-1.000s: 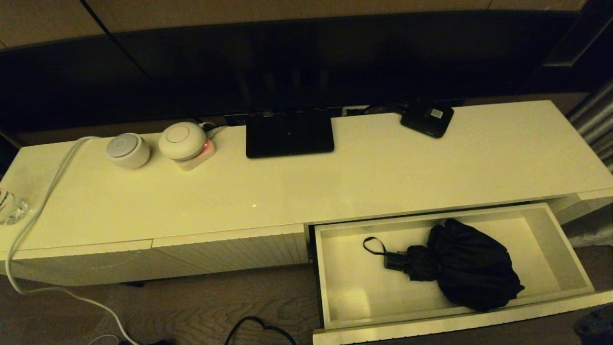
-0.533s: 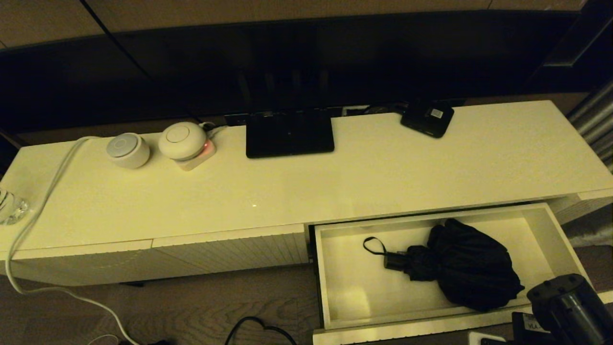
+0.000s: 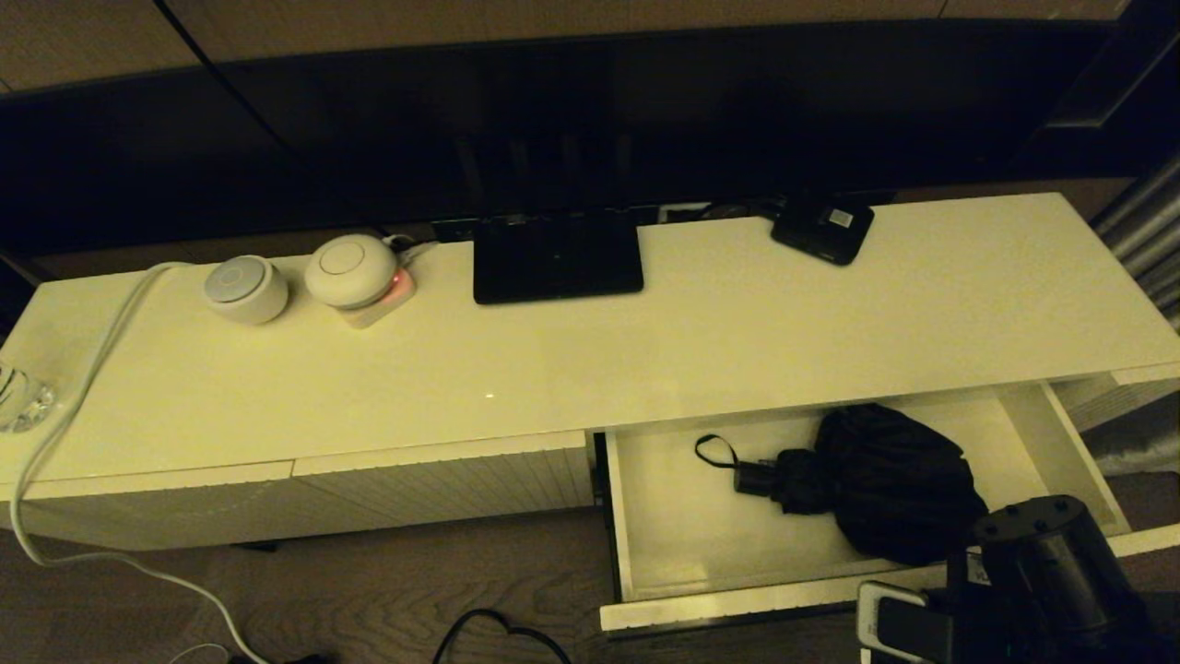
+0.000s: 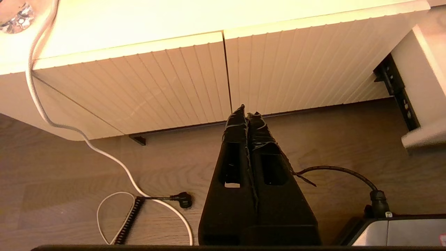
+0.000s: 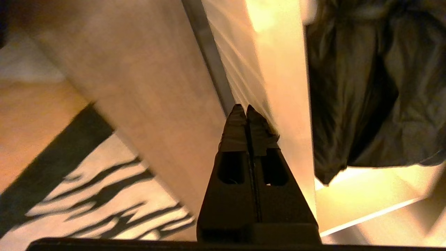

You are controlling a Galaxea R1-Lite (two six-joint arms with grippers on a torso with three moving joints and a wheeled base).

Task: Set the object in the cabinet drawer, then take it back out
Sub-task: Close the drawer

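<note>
Black folding umbrella lying inside the half-open cream drawer, right gripper pressed against the drawer front.

Left of the wide, shallow cream-white drawer [image 3: 636, 516]: two round white gadgets [image 3: 245, 289] on the cabinet top, then a flat black stand [image 3: 557, 256]. Below the closed ribbed fronts left of the drawer: left gripper [image 4: 247, 115], fingers pressed together on nothing, parked over the wooden floor. Inside the drawer: black compact umbrella with bunched fabric [image 3: 890, 480], wrist loop and short handle pointing toward the drawer's left wall, fabric bulk toward its right half and reaching under the cabinet top. Behind the drawer, on the top: small black box with a white label [image 3: 822, 229]. At the drawer's front edge, right end: right gripper [image 5: 246, 108], fingers closed together and empty, tips touching the ribbed front face just outside the umbrella.
</note>
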